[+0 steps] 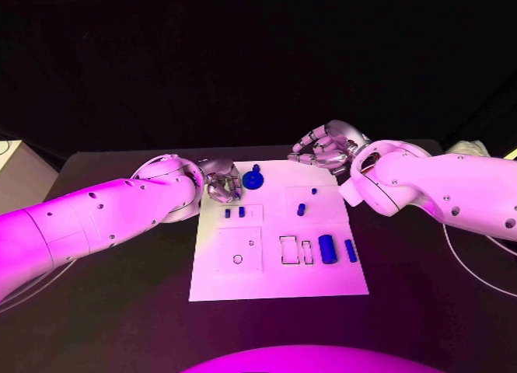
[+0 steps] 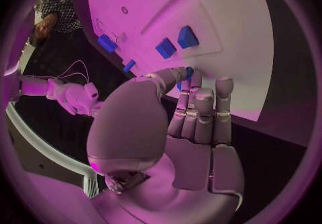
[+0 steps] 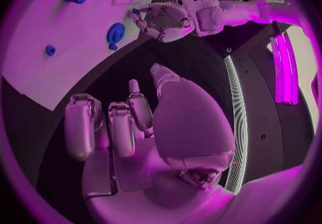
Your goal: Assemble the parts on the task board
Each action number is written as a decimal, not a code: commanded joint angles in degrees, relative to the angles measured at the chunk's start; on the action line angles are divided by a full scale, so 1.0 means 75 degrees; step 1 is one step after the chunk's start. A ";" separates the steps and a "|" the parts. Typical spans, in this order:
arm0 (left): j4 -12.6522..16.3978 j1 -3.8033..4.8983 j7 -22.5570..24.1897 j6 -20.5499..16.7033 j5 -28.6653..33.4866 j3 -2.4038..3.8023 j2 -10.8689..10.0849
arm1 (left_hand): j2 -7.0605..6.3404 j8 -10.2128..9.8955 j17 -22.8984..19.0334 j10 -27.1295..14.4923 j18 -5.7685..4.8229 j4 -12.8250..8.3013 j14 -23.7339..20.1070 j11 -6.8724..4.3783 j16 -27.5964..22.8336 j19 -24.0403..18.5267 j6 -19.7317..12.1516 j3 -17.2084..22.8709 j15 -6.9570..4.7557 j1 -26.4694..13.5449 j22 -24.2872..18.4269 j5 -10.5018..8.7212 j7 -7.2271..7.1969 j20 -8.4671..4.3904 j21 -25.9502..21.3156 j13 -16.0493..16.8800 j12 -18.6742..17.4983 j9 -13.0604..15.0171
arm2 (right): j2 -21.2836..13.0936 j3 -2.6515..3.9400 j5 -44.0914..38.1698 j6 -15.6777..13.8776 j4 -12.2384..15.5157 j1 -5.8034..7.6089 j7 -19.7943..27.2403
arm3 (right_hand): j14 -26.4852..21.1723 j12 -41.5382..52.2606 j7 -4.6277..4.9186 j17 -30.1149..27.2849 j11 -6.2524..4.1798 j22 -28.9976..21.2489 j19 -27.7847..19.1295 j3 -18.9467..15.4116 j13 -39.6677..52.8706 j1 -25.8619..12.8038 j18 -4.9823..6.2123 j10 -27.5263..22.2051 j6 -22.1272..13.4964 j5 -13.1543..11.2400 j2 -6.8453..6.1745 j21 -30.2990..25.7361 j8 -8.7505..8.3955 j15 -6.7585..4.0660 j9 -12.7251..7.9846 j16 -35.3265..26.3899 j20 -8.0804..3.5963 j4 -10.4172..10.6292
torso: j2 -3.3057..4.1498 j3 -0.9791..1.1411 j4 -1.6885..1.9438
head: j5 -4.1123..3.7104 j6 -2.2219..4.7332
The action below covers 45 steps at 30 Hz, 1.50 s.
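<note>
Board: the white board (image 1: 278, 287) lay mid-table, long side running away from the robot.
Parts: a round blue disc (image 1: 253, 180) sat near the far edge; two small blocks (image 1: 234, 211) lay just nearer than it; a small peg (image 1: 301, 210) sat mid-board; a cylinder (image 1: 328, 249) and a slim bar (image 1: 350, 249) lay toward the right, beside empty outlined slots.
Left hand: the left hand (image 1: 222, 180) was at the board's far-left corner, just beside the disc; in the left wrist view its fingers (image 2: 201, 114) were stretched side by side toward the blocks, a small blue part held between thumb and fingertip.
Right hand: the right hand (image 1: 326, 148) hung off the far-right corner, fingers loosely curled and apart, empty.
Step, as judged: the left hand seemed to be gripping a small blue part.
Doing it well: approach from above, settle fingertips on opposite sides of one part only, and avoid nudging its neighbours.
Risk: crowded parts could be pushed out of place; the board might slide.
</note>
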 commanded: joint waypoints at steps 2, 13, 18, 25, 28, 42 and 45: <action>0.0017 -0.0039 -0.0038 0.0194 -0.0028 -0.0028 0.0001 | -0.0074 -0.0180 -0.0047 -0.0052 -0.0053 -0.0029 -0.0060 0.0098 -0.0026 -0.0074 -0.0164 -0.0011 0.0034 -0.0163 -0.0040 -0.0011 0.0031 0.0037 -0.0072 -0.0017 -0.0126 -0.0065 | -0.0003 0.0001 -0.0073 0.0049 0.0007 -0.0004 0.0054 | 0.0633 -0.0010 -0.0012 0.1363 -0.0015 0.0971 0.0131 0.0031 0.0202 -0.0082 0.0146 -0.0048 -0.0032 0.0041 0.0001 -0.0047 0.0013 0.0008 0.0007 -0.0051 0.0050 0.0000 | 0.0000 -0.0001 -0.0001 | 0.0005 0.0007; 0.0013 -0.0041 -0.0063 0.0071 -0.0036 -0.0030 -0.0016 | -0.0148 -0.0355 -0.0277 -0.0112 -0.0024 -0.0011 -0.0185 0.0132 -0.0082 -0.0183 -0.0337 -0.0029 0.0068 -0.0268 -0.0172 -0.0005 0.0065 0.0070 -0.0179 -0.0014 -0.0231 -0.0121 | 0.0000 0.0001 -0.0073 0.0046 -0.0003 -0.0004 0.0055 | 0.0634 -0.0013 -0.0012 0.1366 -0.0015 0.0965 0.0127 0.0033 0.0199 -0.0084 0.0149 -0.0052 -0.0035 0.0041 -0.0004 -0.0058 0.0014 0.0008 0.0007 -0.0050 0.0049 -0.0001 | 0.0004 -0.0004 -0.0003 | 0.0009 0.0014; 0.0005 -0.0044 -0.0089 0.0050 -0.0036 -0.0030 -0.0034 | -0.0154 -0.0400 -0.0362 -0.0131 -0.0015 -0.0012 -0.0234 0.0141 -0.0109 -0.0221 -0.0387 -0.0025 0.0075 -0.0279 -0.0218 0.0004 0.0077 0.0079 -0.0217 -0.0011 -0.0256 -0.0134 | -0.0004 0.0001 -0.0073 0.0041 -0.0008 -0.0004 0.0052 | 0.0634 -0.0013 -0.0012 0.1366 -0.0015 0.0965 0.0127 0.0033 0.0199 -0.0084 0.0149 -0.0052 -0.0035 0.0041 -0.0004 -0.0058 0.0014 0.0008 0.0007 -0.0050 0.0049 -0.0001 | 0.0004 0.0000 -0.0003 | 0.0008 0.0012; -0.0007 -0.0046 -0.0124 0.0020 -0.0037 -0.0030 -0.0067 | -0.0162 -0.0501 -0.0402 -0.0128 -0.0012 -0.0025 -0.0258 0.0143 -0.0116 -0.0221 -0.0521 -0.0015 0.0080 -0.0280 -0.0235 0.0007 0.0093 0.0090 -0.0241 0.0002 -0.0281 -0.0164 | -0.0008 0.0001 -0.0074 0.0049 -0.0029 -0.0004 0.0036 | 0.0632 -0.0043 -0.0010 0.1357 -0.0014 0.0951 0.0119 0.0036 0.0167 -0.0086 0.0153 -0.0084 -0.0043 0.0040 -0.0011 -0.0080 0.0013 0.0008 0.0006 -0.0056 0.0049 -0.0002 | 0.0009 -0.0006 -0.0001 | 0.0001 0.0024; -0.0006 -0.0046 -0.0134 -0.0003 -0.0038 -0.0029 -0.0093 | -0.0162 -0.0546 -0.0420 -0.0124 -0.0009 -0.0035 -0.0264 0.0142 -0.0116 -0.0226 -0.0585 -0.0008 0.0079 -0.0273 -0.0250 0.0007 0.0101 0.0092 -0.0254 0.0008 -0.0290 -0.0178 | -0.0011 0.0001 -0.0085 0.0066 -0.0045 -0.0004 0.0018 | 0.0629 -0.0176 -0.0008 0.1347 -0.0012 0.0937 0.0110 0.0039 0.0033 -0.0077 0.0158 -0.0218 -0.0057 0.0036 -0.0025 -0.0103 0.0009 0.0009 0.0004 -0.0061 0.0049 -0.0009 | 0.0008 -0.0006 -0.0002 | 0.0006 0.0022; 0.0043 -0.0048 -0.0151 -0.0130 -0.0048 -0.0026 -0.0205 | -0.0154 -0.0618 -0.0466 -0.0113 -0.0008 -0.0062 -0.0279 0.0132 -0.0121 -0.0211 -0.0689 0.0010 0.0072 -0.0243 -0.0251 0.0007 0.0087 0.0090 -0.0258 0.0019 -0.0305 -0.0199 | -0.0018 0.0000 -0.0126 0.0116 -0.0076 -0.0004 -0.0025 | 0.0629 -0.0412 -0.0006 0.1347 -0.0011 0.0929 0.0104 0.0054 -0.0204 -0.0064 0.0161 -0.0448 -0.0073 0.0028 -0.0033 -0.0120 0.0008 0.0009 0.0002 -0.0063 0.0050 -0.0013 | 0.0005 -0.0006 0.0005 | 0.0010 0.0030; 0.0058 -0.0049 -0.0135 -0.0194 -0.0049 -0.0020 -0.0246 | -0.0144 -0.0633 -0.0487 -0.0107 -0.0004 -0.0071 -0.0286 0.0129 -0.0125 -0.0219 -0.0711 0.0022 0.0068 -0.0227 -0.0264 0.0008 0.0085 0.0089 -0.0266 0.0022 -0.0306 -0.0204 | -0.0017 0.0000 -0.0207 0.0151 -0.0096 -0.0004 -0.0036 | 0.0628 -0.0443 -0.0006 0.1347 -0.0012 0.0923 0.0100 0.0077 -0.0233 -0.0031 0.0163 -0.0472 -0.0081 0.0025 -0.0036 -0.0132 0.0010 0.0009 0.0003 -0.0063 0.0049 -0.0028 | 0.0004 -0.0004 -0.0005 | 0.0016 0.0035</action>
